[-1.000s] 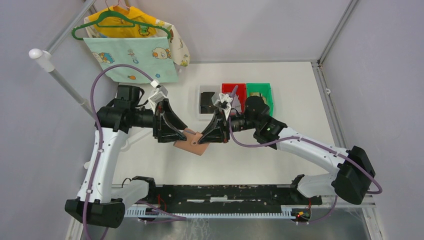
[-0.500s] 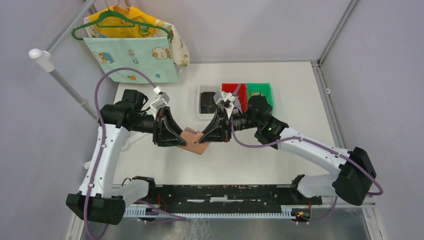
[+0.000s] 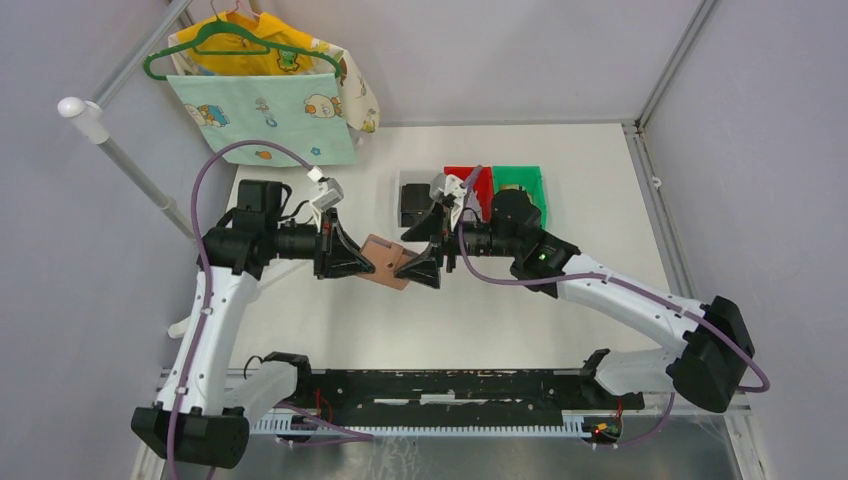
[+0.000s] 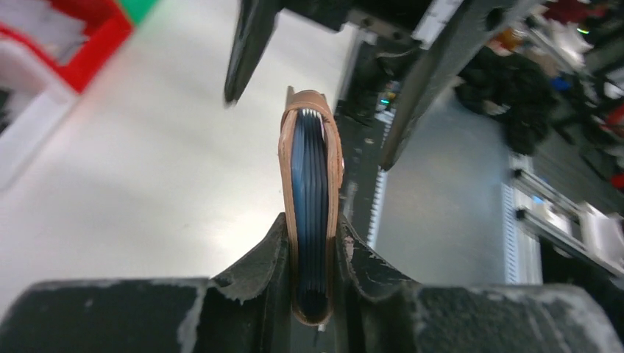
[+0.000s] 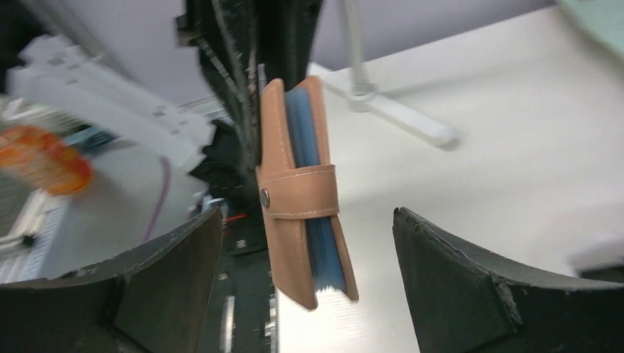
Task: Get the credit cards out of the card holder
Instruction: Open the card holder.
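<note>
The pinkish-tan card holder (image 3: 385,262) hangs above the table between the two arms, folded, with its closure tab snapped across. My left gripper (image 3: 368,262) is shut on one end of it. In the left wrist view the card holder (image 4: 312,184) stands edge-on between my left gripper's (image 4: 313,224) fingers, with blue sleeves showing inside. My right gripper (image 3: 405,265) is open around the other end. In the right wrist view the card holder (image 5: 298,198) hangs free inside my right gripper (image 5: 305,215), touching neither finger. The credit cards are hidden inside.
Behind the grippers stand a red bin (image 3: 468,180), a green bin (image 3: 520,185) and a pale tray holding a black blocky item (image 3: 412,203). Printed cloths on a green hanger (image 3: 265,100) hang at the back left by a white pole (image 3: 130,165). A black rail (image 3: 440,385) runs along the near edge.
My left gripper has closed onto the card holder and my right gripper has let go and opened wide. The card holder has shifted slightly away from the near edge.
</note>
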`<state>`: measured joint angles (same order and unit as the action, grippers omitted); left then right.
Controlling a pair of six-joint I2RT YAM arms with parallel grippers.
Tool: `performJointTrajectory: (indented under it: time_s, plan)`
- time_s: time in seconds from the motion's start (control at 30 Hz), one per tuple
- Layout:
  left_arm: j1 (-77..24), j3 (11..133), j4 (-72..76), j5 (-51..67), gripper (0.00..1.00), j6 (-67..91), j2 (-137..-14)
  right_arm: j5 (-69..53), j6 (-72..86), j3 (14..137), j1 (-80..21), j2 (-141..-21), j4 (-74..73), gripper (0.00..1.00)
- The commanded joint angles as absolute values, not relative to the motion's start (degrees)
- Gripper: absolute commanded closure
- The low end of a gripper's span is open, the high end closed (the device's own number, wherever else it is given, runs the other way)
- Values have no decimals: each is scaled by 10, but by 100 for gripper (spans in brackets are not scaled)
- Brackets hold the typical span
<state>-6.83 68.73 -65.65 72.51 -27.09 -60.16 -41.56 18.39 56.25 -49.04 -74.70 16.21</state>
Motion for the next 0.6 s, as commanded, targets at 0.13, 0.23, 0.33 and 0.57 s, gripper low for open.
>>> performJointTrajectory:
  time_s: [0.13, 0.23, 0.33, 0.57]
  plan:
    - [-71, 651, -380, 537, 98, 81, -546, -53, 26, 519, -537, -635, 179, 8]
    - [-73, 647, -380, 521, 98, 103, -549, -22, -43, 493, -574, -626, 217, 8]
    - [-77, 639, -386, 511, 98, 121, -550, 22, -103, 507, -615, -644, 201, 11]
    - [-84, 620, -394, 514, 98, 171, -547, 129, -251, 496, -701, -681, 254, 21]
